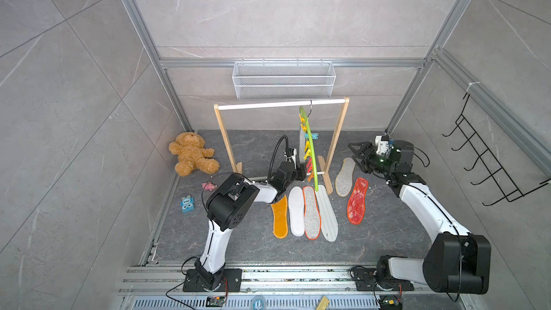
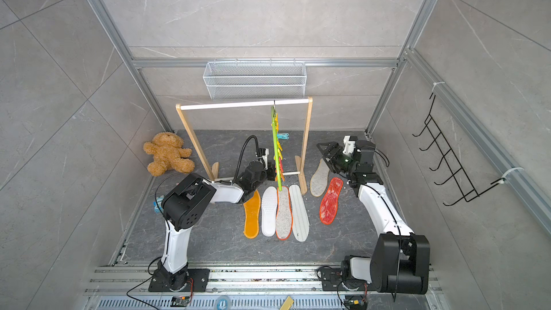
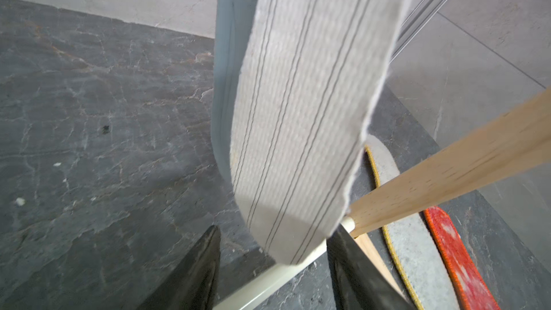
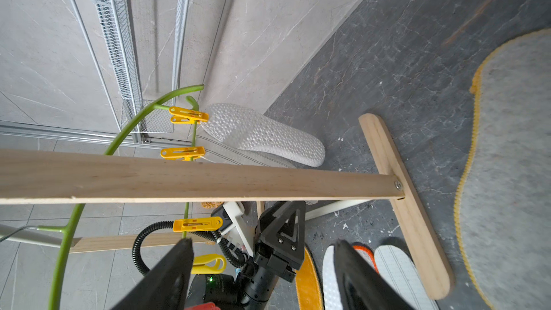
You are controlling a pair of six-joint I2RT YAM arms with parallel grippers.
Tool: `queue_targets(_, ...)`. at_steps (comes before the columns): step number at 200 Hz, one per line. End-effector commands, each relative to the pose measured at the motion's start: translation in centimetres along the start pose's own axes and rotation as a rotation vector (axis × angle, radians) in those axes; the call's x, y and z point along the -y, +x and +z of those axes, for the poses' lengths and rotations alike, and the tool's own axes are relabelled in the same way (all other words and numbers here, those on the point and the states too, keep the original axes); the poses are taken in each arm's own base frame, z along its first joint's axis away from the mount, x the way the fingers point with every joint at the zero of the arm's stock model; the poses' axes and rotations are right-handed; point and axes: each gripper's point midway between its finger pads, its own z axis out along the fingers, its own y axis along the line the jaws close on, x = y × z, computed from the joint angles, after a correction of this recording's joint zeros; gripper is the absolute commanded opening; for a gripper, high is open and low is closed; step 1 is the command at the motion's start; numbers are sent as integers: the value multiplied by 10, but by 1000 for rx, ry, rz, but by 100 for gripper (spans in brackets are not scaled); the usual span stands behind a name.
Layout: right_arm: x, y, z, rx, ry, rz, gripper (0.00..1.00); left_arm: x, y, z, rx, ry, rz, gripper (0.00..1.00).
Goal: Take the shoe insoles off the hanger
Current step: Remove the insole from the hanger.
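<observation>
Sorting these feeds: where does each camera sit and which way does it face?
Top views: overhead, looking down on wooden rack, hanger, left arm and right arm.
Left wrist: on left arm, facing the hanging striped insole; open left gripper shows.
Right wrist: on right arm, facing rack and hanger; open right gripper shows.
Shared: both wrist views catch the rack and the felt insole.

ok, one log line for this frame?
left gripper: open, around hanging striped insole tip | right gripper: open, empty | hanger: two insoles clipped | floor: six insoles
</observation>
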Motion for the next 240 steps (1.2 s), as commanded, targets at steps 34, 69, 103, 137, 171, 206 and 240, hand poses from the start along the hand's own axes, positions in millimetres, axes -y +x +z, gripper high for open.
queue_targets(34,-8,4,-4,-1,-33,-22,77,-4,-12,20,39,-98,7,59)
queue_targets(69,-12,2,-5,4,-43,-23,76,-12,-13,24,43,-146,14,59)
queue_targets(103,-15,1,-5,4,-50,-21,76,-15,-14,30,43,-172,16,56)
queue_targets(137,-16,1,-6,4,-54,-22,74,-19,-11,34,32,-194,20,54)
queue_targets(171,-18,0,-7,8,-57,-22,74,-24,-8,36,21,-214,17,44)
queue_targets(206,-21,0,-7,6,-62,-25,73,-30,-11,33,25,-223,20,28)
queue_targets(240,-23,0,-8,6,-65,-25,73,-33,-22,26,43,-222,34,16)
